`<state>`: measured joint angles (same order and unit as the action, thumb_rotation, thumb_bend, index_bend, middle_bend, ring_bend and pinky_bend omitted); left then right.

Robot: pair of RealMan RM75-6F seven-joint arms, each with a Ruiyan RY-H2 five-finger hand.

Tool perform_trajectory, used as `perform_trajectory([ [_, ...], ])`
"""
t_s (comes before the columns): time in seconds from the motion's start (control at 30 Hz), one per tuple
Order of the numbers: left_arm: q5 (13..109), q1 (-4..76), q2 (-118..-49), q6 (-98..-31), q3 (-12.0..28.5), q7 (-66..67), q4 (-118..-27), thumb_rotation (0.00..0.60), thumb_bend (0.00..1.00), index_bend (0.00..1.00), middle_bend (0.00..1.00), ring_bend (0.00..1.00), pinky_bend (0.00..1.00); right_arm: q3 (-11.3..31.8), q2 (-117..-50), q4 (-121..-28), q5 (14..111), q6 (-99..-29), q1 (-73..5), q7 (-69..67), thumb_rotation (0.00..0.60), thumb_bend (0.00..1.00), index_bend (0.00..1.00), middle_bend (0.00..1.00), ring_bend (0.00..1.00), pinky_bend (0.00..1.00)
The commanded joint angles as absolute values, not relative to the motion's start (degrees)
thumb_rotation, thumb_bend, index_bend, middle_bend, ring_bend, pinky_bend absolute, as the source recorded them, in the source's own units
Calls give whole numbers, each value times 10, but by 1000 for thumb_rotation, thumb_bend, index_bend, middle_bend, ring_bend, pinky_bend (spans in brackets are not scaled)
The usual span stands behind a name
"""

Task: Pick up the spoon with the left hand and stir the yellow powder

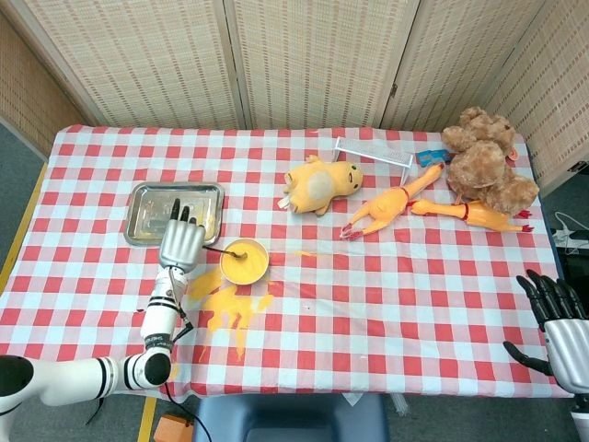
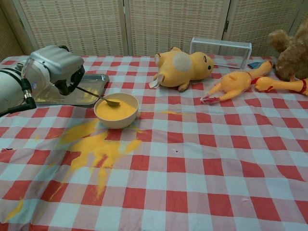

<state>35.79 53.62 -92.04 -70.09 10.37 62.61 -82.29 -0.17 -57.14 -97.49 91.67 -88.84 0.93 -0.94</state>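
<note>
A cream bowl (image 1: 244, 261) (image 2: 116, 111) full of yellow powder stands on the checked cloth, left of centre. My left hand (image 1: 181, 241) (image 2: 58, 66) is just left of it and holds a metal spoon (image 2: 97, 96) (image 1: 222, 250) by the handle. The spoon slants down over the bowl's left rim, its scoop in the powder's far-left part. My right hand (image 1: 559, 320) hangs open off the table's front right corner, holding nothing; it shows only in the head view.
Spilled yellow powder (image 1: 230, 304) (image 2: 96, 147) lies in front of the bowl. A metal tray (image 1: 174, 211) (image 2: 77, 94) sits behind my left hand. Yellow plush toy (image 1: 320, 183), rubber chickens (image 1: 391, 209), teddy bear (image 1: 485, 158) and a clear box (image 2: 221, 45) stand further right.
</note>
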Motion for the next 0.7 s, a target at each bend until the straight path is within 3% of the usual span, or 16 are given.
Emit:
perform_trajectory([
  [0.03, 361, 535, -915, -700, 110, 618, -831, 600, 739, 904, 381, 117, 0, -2, -571, -975, 916, -888, 9, -9, 600, 94, 0, 0, 0, 0],
  [0.27, 364, 535, -907, -701, 117, 609, -846, 600, 740, 905, 381, 118, 0, -2, -571, -976, 917, -890, 10, -10, 600, 94, 0, 0, 0, 0],
  [0.7, 384, 540, -941, -695, 103, 612, -791, 600, 734, 904, 385, 123, 0, -1, -571, -975, 917, -895, 13, -9, 600, 94, 0, 0, 0, 0],
])
